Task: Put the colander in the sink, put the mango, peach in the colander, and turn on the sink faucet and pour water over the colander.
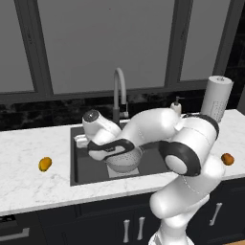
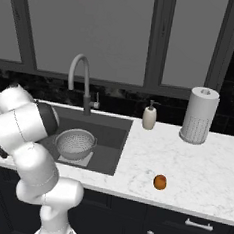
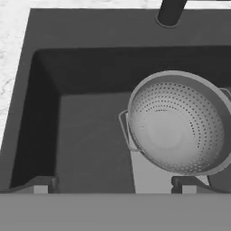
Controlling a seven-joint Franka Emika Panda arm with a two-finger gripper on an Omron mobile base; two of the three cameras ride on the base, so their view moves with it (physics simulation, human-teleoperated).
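The silver perforated colander (image 3: 180,124) stands upright on the floor of the dark sink (image 3: 90,135), over a pale square patch. My gripper (image 3: 113,186) hangs open just above the basin, left of the colander, with nothing between its fingers. From the base views the colander (image 1: 127,163) (image 2: 75,143) sits in the sink (image 1: 88,170) (image 2: 112,133), partly behind my arm in the left one. The yellow-orange mango (image 1: 44,164) lies on the counter left of the sink. The redder peach (image 1: 228,159) (image 2: 159,182) lies on the counter to the right. The gooseneck faucet (image 1: 119,91) (image 2: 80,75) stands behind the basin; no water runs.
A beige soap dispenser (image 2: 149,117) and a paper towel roll (image 2: 198,116) stand at the back right of the white marble counter (image 2: 195,166). Windows rise behind the counter. My arm's elbow bulks over the sink's right side in the left base view.
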